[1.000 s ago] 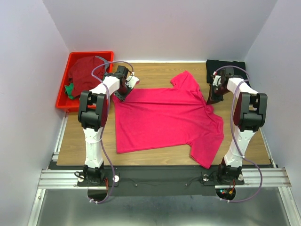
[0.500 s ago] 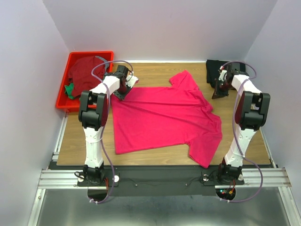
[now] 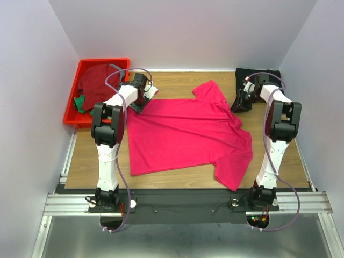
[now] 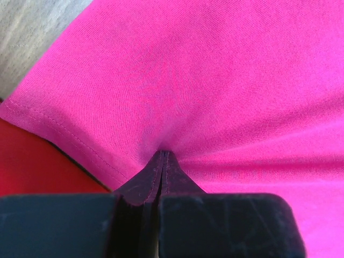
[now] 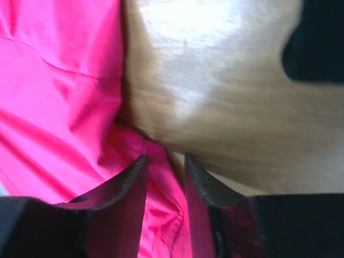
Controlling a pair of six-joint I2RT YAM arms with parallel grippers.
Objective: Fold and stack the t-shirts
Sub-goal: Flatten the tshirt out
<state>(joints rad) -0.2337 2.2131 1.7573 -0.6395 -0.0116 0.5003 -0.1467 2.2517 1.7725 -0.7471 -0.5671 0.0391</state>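
Note:
A bright pink-red t-shirt (image 3: 188,134) lies spread flat on the wooden table (image 3: 172,86). My left gripper (image 3: 141,102) is shut on the shirt's back left edge; in the left wrist view the cloth (image 4: 204,80) bunches into the closed fingertips (image 4: 162,156). My right gripper (image 3: 239,105) is open at the shirt's back right edge, beside the sleeve; in the right wrist view pink cloth (image 5: 54,107) lies between and under its fingers (image 5: 121,185). A folded black t-shirt (image 3: 258,78) lies at the back right corner. A dark red shirt (image 3: 99,80) and a green one (image 3: 79,102) lie in the bin.
A red plastic bin (image 3: 72,115) stands at the back left, just beside my left gripper. White walls close in the table on three sides. The black shirt lies just behind my right gripper.
My right gripper has swung out toward the black shirt and come back left to the pink shirt's edge. The shirt's right side has shifted slightly. My left gripper has stayed put.

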